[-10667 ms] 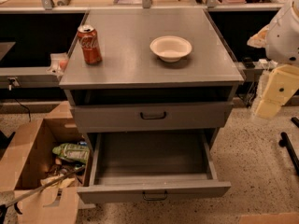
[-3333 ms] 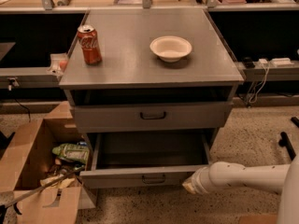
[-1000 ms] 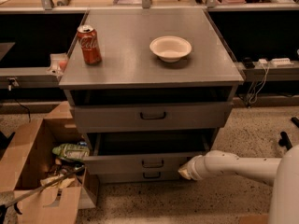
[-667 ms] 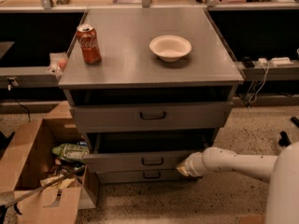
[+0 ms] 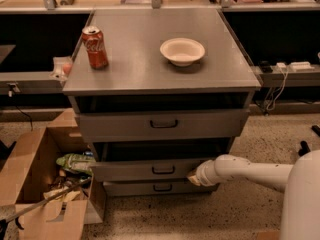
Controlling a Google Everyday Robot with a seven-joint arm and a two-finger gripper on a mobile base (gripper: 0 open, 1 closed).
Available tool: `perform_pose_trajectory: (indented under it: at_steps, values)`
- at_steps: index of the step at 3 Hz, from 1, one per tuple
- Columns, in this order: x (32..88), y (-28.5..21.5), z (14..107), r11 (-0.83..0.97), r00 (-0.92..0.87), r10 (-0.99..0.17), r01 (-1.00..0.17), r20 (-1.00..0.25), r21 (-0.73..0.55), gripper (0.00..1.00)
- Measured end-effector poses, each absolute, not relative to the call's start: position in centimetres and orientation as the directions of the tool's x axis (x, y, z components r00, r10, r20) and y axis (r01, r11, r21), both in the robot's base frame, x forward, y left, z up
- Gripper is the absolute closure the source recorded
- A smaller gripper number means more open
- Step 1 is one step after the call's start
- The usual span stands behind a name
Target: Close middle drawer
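The grey cabinet [image 5: 160,81] has three drawers. The middle drawer [image 5: 150,169] is a low grey front with a small dark bar handle [image 5: 163,170]. It stands out only a little from the cabinet, with a dark gap above it. My white arm [image 5: 250,171] reaches in from the right. The gripper [image 5: 194,177] is at the right end of the middle drawer's front, against it. The top drawer [image 5: 162,124] has a taller front. The lowest drawer [image 5: 160,188] sits just under the middle one.
A red cola can [image 5: 95,47] and a white bowl [image 5: 182,51] stand on the cabinet top. An open cardboard box [image 5: 45,184] with rubbish stands on the floor at the left. Cables and a power strip [image 5: 290,66] lie at the right. The floor is speckled.
The middle drawer has gone from wide open to nearly in. The arm, first raised at the right, came low and moved inward with the drawer's front.
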State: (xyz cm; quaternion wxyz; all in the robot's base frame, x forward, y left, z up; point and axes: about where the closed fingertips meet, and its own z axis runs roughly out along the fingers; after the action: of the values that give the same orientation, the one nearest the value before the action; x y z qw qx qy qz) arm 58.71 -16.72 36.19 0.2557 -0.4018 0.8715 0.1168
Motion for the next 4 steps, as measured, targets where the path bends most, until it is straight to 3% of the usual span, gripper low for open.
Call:
perform_pose_trajectory:
  at_steps: [4]
  values:
    - [61.0,-16.1,36.2,0.639,-0.526,-0.643,-0.769,-0.557,-0.012,1.0]
